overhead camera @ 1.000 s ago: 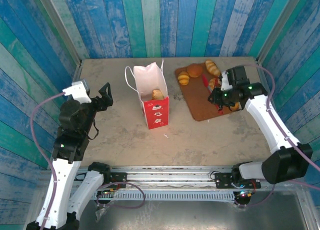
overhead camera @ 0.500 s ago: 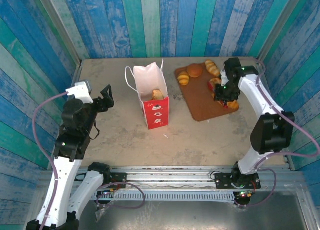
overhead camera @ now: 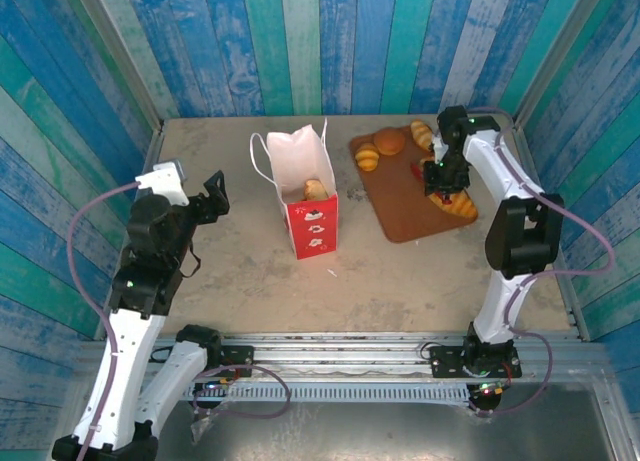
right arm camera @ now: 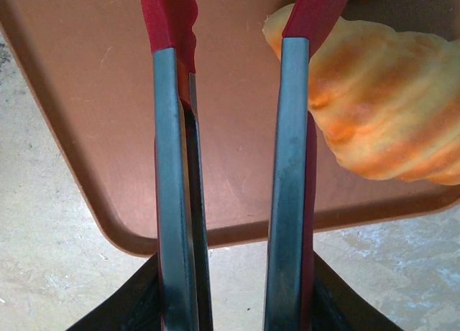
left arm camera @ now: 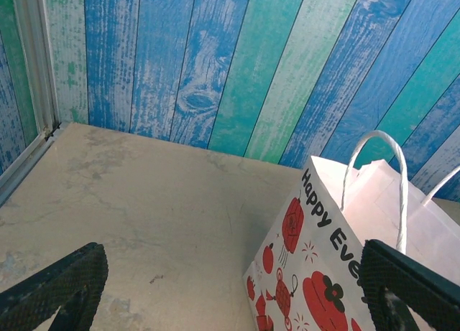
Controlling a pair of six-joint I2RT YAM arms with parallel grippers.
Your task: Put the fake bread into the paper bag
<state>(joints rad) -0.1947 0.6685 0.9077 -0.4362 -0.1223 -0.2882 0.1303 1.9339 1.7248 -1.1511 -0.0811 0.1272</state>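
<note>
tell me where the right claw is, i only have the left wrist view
Observer: The right claw is over the brown tray, right of the paper bag, closed on red-tipped tongs.
Operator: anything between the tongs
Observer: No; the tips stand apart over bare tray, an orange croissant just beside one.
Operator: is the bag empty
Observer: No, one golden roll sits inside it.
</note>
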